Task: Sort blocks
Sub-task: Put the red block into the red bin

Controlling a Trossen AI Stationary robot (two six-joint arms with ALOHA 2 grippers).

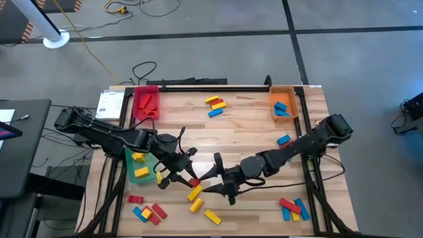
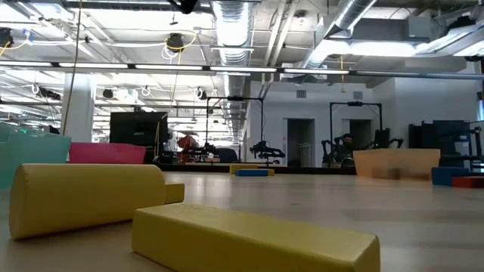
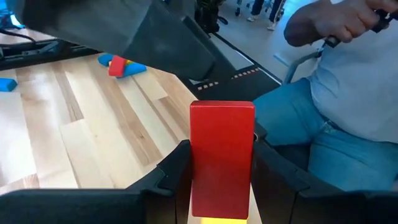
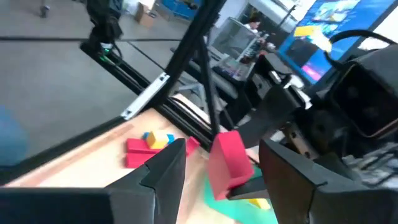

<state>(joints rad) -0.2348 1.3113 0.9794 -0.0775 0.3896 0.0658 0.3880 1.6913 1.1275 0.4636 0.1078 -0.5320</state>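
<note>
red block [image 3: 222, 158] sits pinched upright in left gripper [image 3: 221, 186], mid-table nr green tray [image 1: 142, 165]. right gripper [image 4: 221, 171], fingers spread, straddles its free end w/o touching. block looks light, stiff, smooth; best taken across flat sides at free end.

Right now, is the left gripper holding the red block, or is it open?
Holding it. In the left wrist view, the left gripper has both fingers pressed against the sides of the upright red block.
</note>
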